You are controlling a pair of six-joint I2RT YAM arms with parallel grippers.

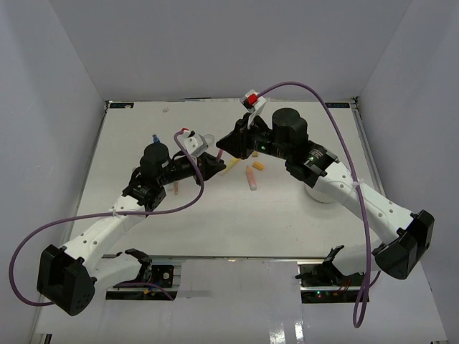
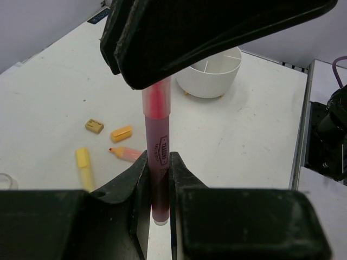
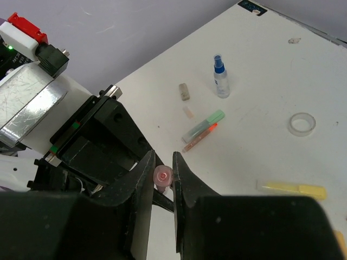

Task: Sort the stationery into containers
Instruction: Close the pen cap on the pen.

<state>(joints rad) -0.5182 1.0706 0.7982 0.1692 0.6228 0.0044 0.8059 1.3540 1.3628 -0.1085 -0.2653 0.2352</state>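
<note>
1. The red pen point(image 2: 158, 127) is held in the air between the two arms, above the table point(image 2: 249, 141) and well apart from the white tub point(image 2: 209, 81).
2. The left gripper point(image 2: 158, 161) is closed almost fully on the pen's lower barrel, with a finger pressed to each side.
3. The right gripper point(image 3: 164, 174) pinches the opposite end just as tightly (the pen's round tip shows between its fingers in the right wrist view).
4. As I judge it, the pen is light, stiff plastic with a smooth round barrel, so it may roll or slip in a two-point pinch. A hold across the mid-barrel looks safer than one at the very tip.
5. I cannot tell whether the pinched end is a cap; if it is, pulling could separate it.
6. A yellow marker point(image 2: 84, 165) and a tape ring point(image 3: 302, 123) lie loose on the table.
</note>
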